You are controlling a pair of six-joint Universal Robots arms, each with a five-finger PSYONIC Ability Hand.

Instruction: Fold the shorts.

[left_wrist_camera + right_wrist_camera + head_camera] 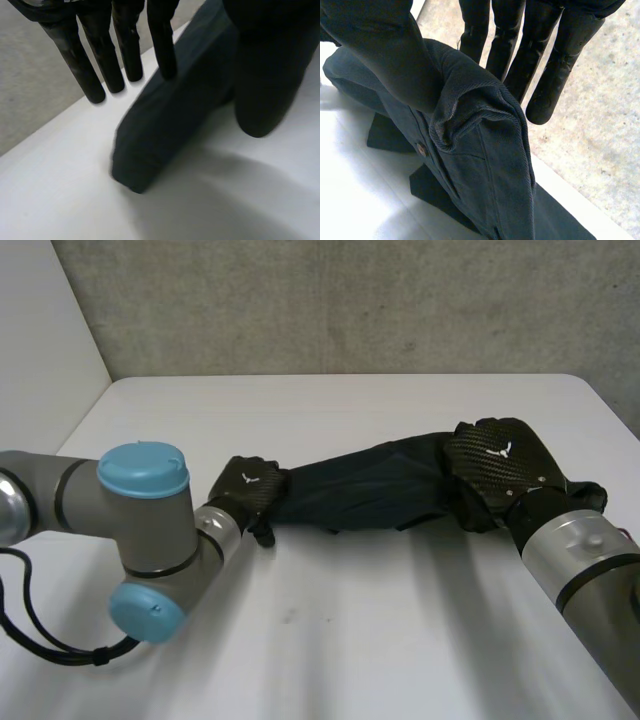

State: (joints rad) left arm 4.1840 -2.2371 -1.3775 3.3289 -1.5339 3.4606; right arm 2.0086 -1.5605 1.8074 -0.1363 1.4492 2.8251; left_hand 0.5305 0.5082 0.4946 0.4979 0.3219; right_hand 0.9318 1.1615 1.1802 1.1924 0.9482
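Left hand (pixel 248 490), right hand (pixel 495 455): shorts (pixel 360 490) between

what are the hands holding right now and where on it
Both hold the dark shorts, stretched between them: the left hand pinches one end, the right hand the other, by the button.

So the dark navy shorts (pixel 360 490) are stretching sideways across the middle of the white table (pixel 350 640), bunching up into one long rumpled band. At one end the ribbed fabric's folding over itself, small button (pixel 421 149) showing.
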